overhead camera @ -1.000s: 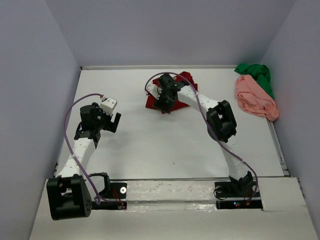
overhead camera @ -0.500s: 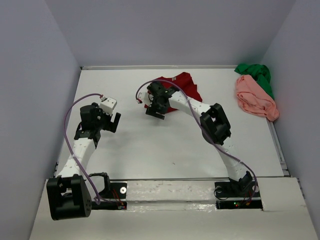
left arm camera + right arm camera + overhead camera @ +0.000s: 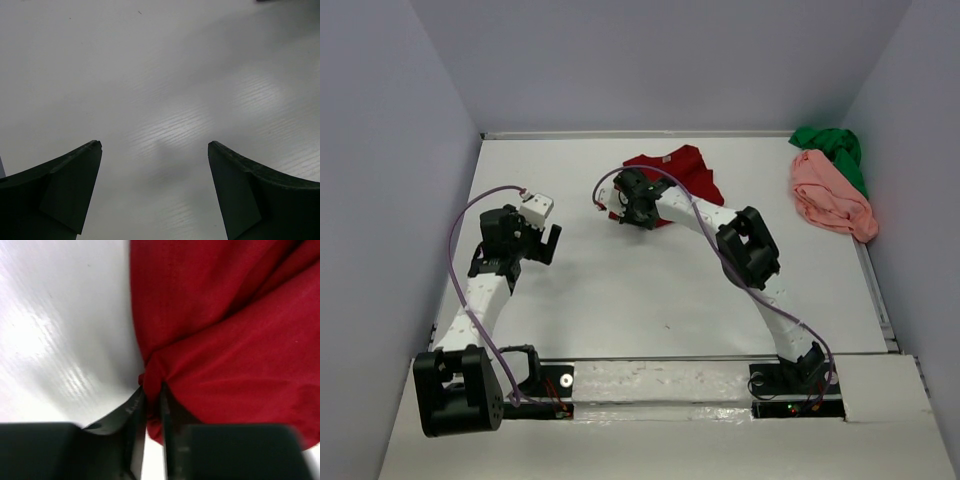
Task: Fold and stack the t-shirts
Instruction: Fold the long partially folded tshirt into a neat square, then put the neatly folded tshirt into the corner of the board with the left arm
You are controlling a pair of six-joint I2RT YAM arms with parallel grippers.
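The dark red t-shirt (image 3: 688, 172) lies rumpled at the back middle of the table. My right gripper (image 3: 623, 210) is at its left edge, and in the right wrist view its jaws (image 3: 152, 387) are shut on a pinched fold of the dark red t-shirt (image 3: 225, 335). A salmon pink t-shirt (image 3: 830, 196) is bunched at the back right, with a bright green t-shirt (image 3: 835, 150) crumpled just behind it. My left gripper (image 3: 548, 243) hovers over bare table at the left, open, and nothing sits between its fingers (image 3: 65, 190).
A white table (image 3: 620, 290) is enclosed by grey walls on three sides. A raised rim (image 3: 880, 300) runs along the right edge. The arm bases (image 3: 650, 385) sit on a taped strip at the near edge.
My right gripper has moved left to the dark red t-shirt's left edge and closed on the cloth. The shirt has spread out behind it. The left arm has not moved.
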